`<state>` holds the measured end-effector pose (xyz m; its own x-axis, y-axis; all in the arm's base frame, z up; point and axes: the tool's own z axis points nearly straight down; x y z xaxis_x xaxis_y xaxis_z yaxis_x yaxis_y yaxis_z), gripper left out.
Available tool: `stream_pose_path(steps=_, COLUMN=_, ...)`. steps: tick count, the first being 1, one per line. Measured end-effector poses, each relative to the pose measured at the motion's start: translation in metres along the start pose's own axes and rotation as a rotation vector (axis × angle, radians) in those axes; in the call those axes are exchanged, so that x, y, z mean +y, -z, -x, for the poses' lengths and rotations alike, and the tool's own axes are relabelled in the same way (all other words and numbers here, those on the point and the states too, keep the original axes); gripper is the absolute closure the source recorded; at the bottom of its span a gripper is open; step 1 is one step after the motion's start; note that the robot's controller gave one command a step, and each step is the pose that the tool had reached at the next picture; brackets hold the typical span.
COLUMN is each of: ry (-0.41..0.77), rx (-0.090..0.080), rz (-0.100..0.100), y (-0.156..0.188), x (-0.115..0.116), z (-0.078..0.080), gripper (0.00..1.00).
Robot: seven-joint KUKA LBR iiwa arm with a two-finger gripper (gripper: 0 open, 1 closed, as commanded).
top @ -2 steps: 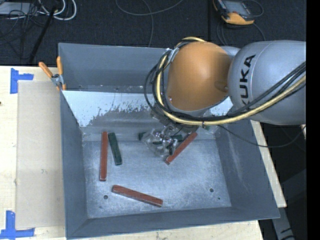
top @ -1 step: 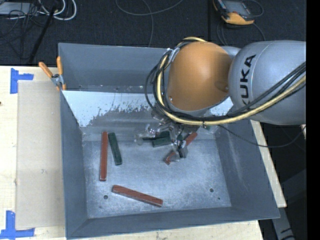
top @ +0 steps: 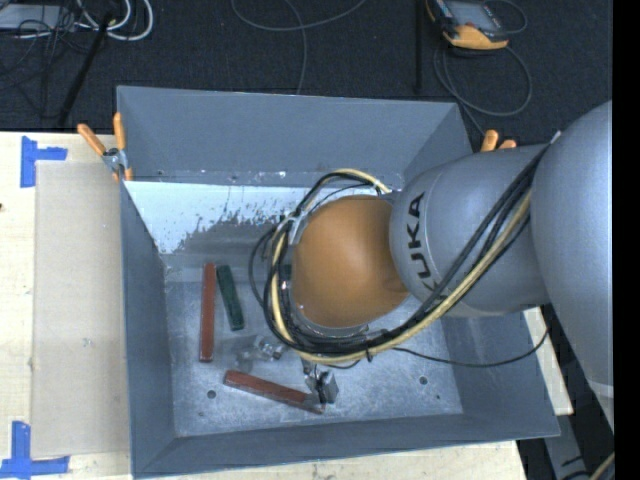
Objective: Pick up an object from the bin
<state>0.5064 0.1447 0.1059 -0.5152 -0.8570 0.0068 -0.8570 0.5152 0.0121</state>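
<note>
Hand (top: 321,385) shows as a small dark tip below the orange cover (top: 340,263) on the wrist, in the lower middle of the frame, low over the floor of the grey bin (top: 440,388). Whether it is apart or together cannot be told: the cover and the loops of black and yellow cable (top: 300,340) hide most of it. The grey arm (top: 480,238) comes in from the right of the frame.

A reddish-brown bar (top: 266,387) lies flat on the bin floor at lower centre, its left end a little higher in the frame than its right. That right end reaches the hand and seems to touch it or lie just under it, though which cannot be made out. The rest of the bar stretches away to the hand's left.

Up and to the left of the hand, just beside the cable loops, sits a small pale, clear-looking thing (top: 257,349) whose kind is unclear. Farther left, well apart from the hand, a second reddish-brown bar (top: 207,313) lies lengthwise up the frame. A shorter dark green bar (top: 231,298) lies just to its right, slightly tilted.
</note>
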Motion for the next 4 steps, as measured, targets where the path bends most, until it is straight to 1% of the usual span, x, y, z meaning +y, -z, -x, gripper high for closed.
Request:
stream_pose_path(steps=1, ry=-0.073, rx=-0.016, rz=-0.018, y=-0.036, x=0.046, z=0.023, gripper=0.00)
stream_pose_path(steps=2, ry=-0.136, rx=-0.017, rz=-0.020, y=0.136, x=-0.075, z=0.049, gripper=0.00)
stream_pose_path(steps=3, ry=-0.189, rx=-0.002, rz=-0.003, y=0.002, x=-0.012, z=0.058, gripper=0.00)
stream_pose_path(steps=4, ry=-0.282, rx=-0.005, rz=-0.008, y=-0.038, x=0.025, z=0.014, gripper=0.00)
